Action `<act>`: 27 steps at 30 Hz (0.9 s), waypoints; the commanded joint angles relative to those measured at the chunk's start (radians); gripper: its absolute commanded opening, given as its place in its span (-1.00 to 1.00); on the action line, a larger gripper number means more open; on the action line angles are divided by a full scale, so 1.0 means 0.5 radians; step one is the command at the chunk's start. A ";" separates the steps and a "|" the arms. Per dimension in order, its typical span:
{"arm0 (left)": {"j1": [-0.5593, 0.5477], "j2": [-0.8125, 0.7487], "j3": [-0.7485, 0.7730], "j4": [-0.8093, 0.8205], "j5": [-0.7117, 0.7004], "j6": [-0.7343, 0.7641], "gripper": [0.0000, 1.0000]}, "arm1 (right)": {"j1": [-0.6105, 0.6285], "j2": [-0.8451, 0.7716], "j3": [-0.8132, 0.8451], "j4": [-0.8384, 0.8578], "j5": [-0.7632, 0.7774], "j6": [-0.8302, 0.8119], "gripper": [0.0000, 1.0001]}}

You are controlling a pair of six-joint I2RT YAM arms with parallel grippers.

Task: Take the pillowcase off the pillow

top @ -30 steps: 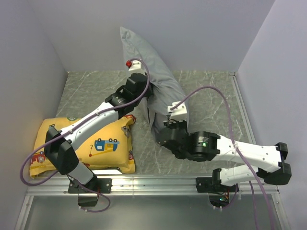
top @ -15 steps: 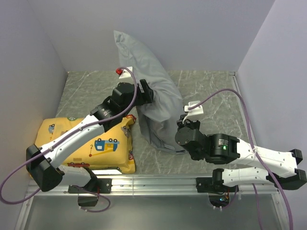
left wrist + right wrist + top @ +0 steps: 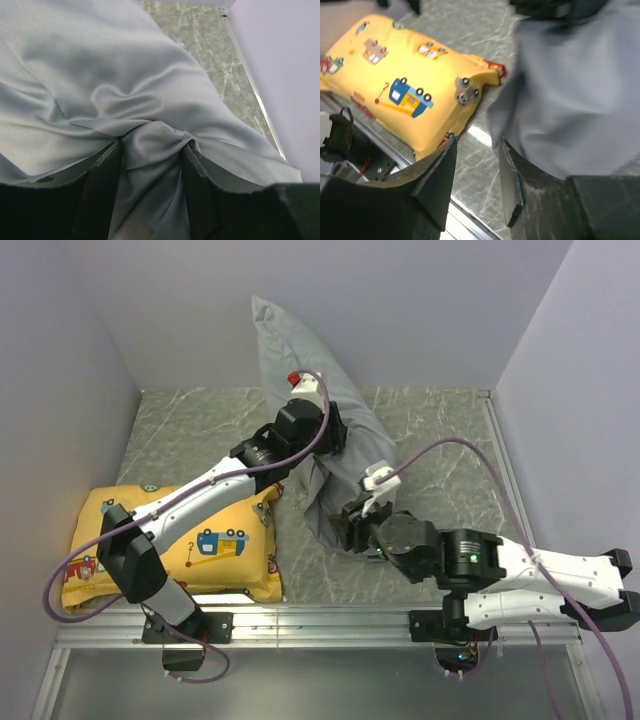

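The grey pillowcase hangs as a long bundle from the back wall down to the marble table. My left gripper is part open around a bunched fold of it at mid-height; in the left wrist view the cloth is bunched between the fingers of the left gripper. My right gripper is open and empty, over the bundle's lower part. In the right wrist view the right gripper has bare table between its fingers and the grey cloth just beside the right finger. The case hangs limp, with no pillow inside.
A yellow cartoon-vehicle pillow lies at the front left, close to the bundle's lower end; it also shows in the right wrist view. A metal rail runs along the front edge. Walls close in the left, back and right sides.
My left gripper has swung right with the pillowcase, shifting the bundle right. My right gripper has moved left over the bundle's lower part.
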 commanded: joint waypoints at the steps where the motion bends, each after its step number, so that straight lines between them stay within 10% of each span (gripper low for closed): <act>1: -0.006 0.046 0.178 -0.021 0.052 0.050 0.10 | 0.032 0.152 -0.043 0.095 -0.036 0.068 -0.05; 27: -0.003 0.209 0.420 -0.128 0.021 0.050 -0.22 | -0.293 0.854 -0.408 0.270 0.222 0.694 -0.21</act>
